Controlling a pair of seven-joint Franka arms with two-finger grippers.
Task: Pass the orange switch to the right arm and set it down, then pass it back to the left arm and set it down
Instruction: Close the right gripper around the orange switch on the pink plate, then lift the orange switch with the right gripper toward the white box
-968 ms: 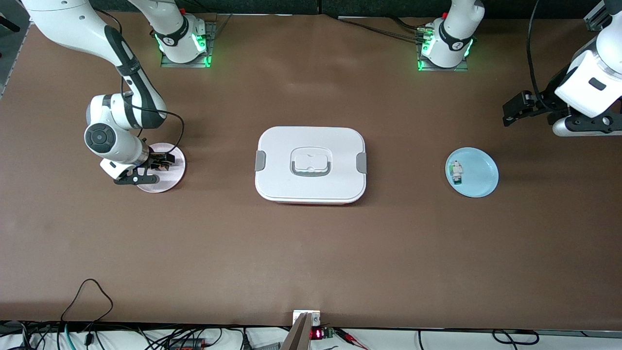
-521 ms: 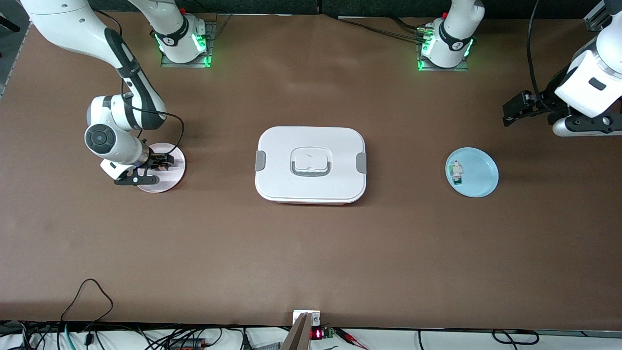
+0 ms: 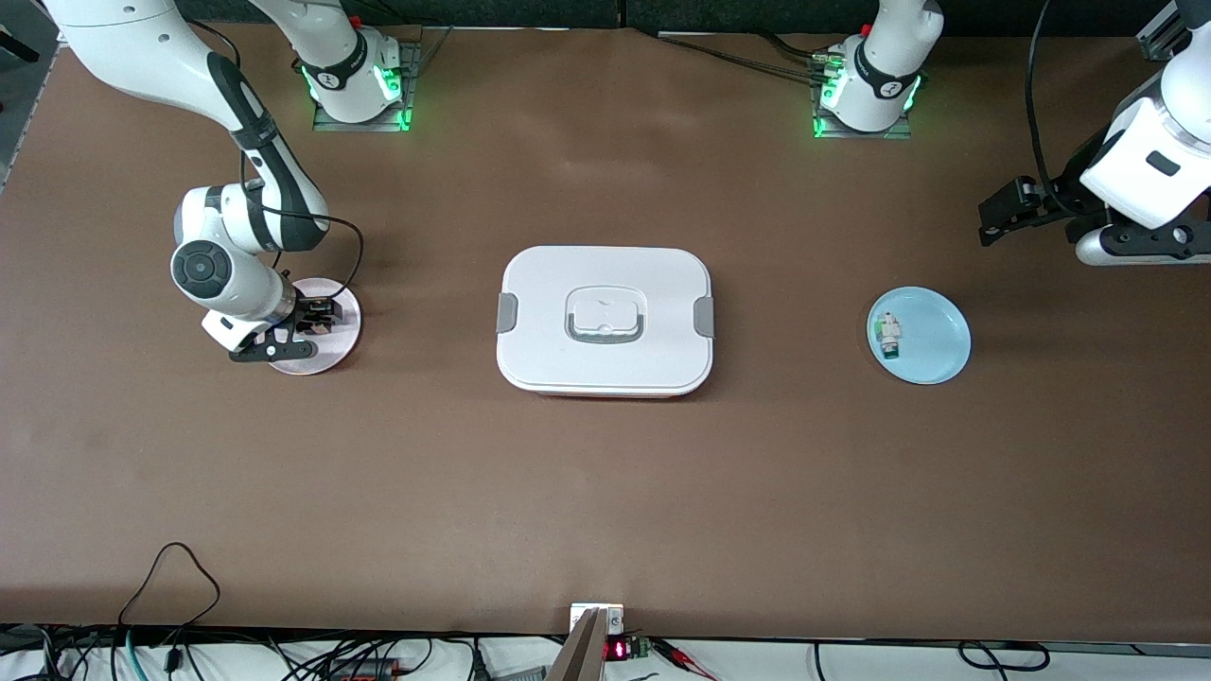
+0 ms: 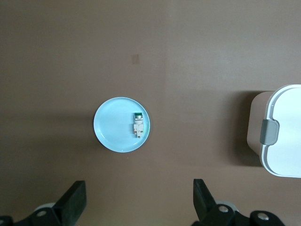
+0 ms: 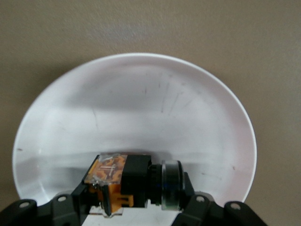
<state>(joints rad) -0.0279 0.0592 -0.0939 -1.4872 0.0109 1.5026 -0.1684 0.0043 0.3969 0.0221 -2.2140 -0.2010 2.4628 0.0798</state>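
Note:
The orange switch, black with an orange block and a silver ring, lies sideways between my right gripper's fingers, just over the pale pink plate. My right gripper is shut on its two ends. In the front view the right gripper is low over that plate, toward the right arm's end of the table. The white box stands mid-table with its lid shut. My left gripper waits open and empty, high over the left arm's end of the table; its own view shows the left gripper with nothing between the jaws.
A light blue plate with a white-and-green component lies between the box and the left arm's end; both also show in the left wrist view, the plate and the component. The box edge shows there too.
My right arm's wrist has shifted slightly toward the box, with the gripper still at the pink plate. The left arm has not moved.

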